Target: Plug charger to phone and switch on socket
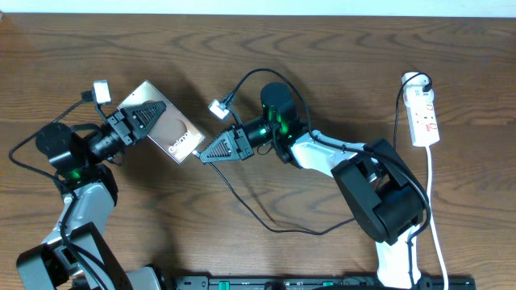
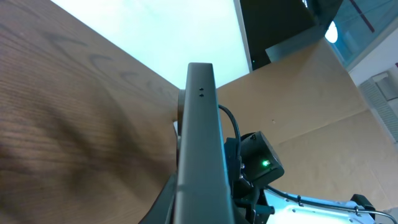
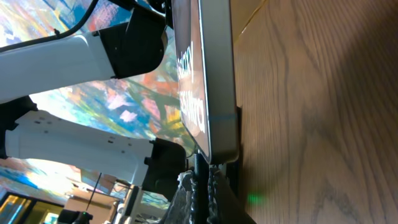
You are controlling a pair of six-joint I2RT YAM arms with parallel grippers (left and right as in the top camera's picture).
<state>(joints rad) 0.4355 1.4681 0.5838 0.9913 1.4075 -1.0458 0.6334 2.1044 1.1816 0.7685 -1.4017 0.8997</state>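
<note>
The phone (image 1: pixel 173 137) is held tilted above the wooden table at centre left, its "Galaxy" lettering facing up. My left gripper (image 1: pixel 143 122) is shut on its upper end. In the left wrist view the phone (image 2: pixel 200 124) shows edge-on between my fingers (image 2: pixel 202 202). My right gripper (image 1: pixel 205 153) is shut on the charger's plug tip (image 3: pixel 200 165), which sits against the phone's lower edge (image 3: pixel 214 74). I cannot tell whether the tip is fully seated. The thin black charger cable (image 1: pixel 278 230) trails across the table. The white socket (image 1: pixel 423 113) lies at far right, away from both grippers.
The socket's white cord (image 1: pixel 433 201) runs down the right side to the front edge. The right arm's base (image 1: pixel 387 201) stands at lower right and the left arm's base (image 1: pixel 72 242) at lower left. A dark rail (image 1: pixel 306 282) lines the front edge.
</note>
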